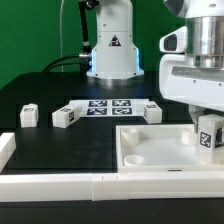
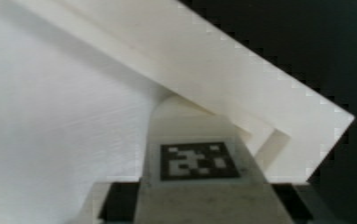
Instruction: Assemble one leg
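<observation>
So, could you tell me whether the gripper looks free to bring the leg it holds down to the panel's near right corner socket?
It is already there. The gripper holds a leg that stands in the panel's near right corner socket, and nothing shows between them. The socket itself is hidden behind the leg.

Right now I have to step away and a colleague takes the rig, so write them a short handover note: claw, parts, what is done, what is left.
Claw: shut on the leg, which stands at the exterior view's right edge of the white panel; the wrist view shows the leg's tag close against the panel.
Other parts: three loose legs lie on the black table, one at the exterior view's left, one beside the marker board, one at the board's other end.
Done: one leg picked up and brought to the panel.
Left: fasten it in its corner socket; whether it is already tight cannot be told.
</observation>
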`<action>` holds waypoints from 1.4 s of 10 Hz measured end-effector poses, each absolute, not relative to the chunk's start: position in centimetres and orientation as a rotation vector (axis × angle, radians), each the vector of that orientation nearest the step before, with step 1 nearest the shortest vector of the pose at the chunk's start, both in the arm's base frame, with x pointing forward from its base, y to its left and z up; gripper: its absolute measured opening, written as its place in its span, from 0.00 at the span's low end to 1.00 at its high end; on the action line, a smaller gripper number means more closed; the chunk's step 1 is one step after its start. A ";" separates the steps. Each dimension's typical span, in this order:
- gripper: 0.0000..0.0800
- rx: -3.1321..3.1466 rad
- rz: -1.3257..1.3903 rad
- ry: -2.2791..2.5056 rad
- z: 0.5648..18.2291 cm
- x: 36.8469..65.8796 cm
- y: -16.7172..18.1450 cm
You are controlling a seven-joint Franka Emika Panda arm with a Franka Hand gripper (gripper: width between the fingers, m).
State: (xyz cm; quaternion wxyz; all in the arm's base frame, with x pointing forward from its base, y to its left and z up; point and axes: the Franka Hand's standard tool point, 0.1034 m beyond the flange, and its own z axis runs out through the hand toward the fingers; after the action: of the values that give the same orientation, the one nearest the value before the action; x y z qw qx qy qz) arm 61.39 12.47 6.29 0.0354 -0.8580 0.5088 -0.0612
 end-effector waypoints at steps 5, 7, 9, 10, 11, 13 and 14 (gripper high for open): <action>0.77 -2.639 -0.175 1.537 6.3 61.3 12.8; 0.80 -2.886 -0.201 1.080 6.2 61.3 12.8; 0.81 -3.029 -0.195 0.681 6.2 61.2 12.6; 0.81 -3.095 -0.202 0.427 6.2 61.2 12.6; 0.81 -3.133 -0.199 0.227 6.1 61.2 12.5; 0.81 -3.169 -0.188 -0.221 6.1 61.1 12.2; 0.81 -3.167 -0.187 -0.327 6.1 61.2 12.0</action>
State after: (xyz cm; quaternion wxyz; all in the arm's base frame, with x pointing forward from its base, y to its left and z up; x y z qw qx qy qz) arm 61.15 12.04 6.12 -0.0240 -0.9927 -0.1024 -0.0587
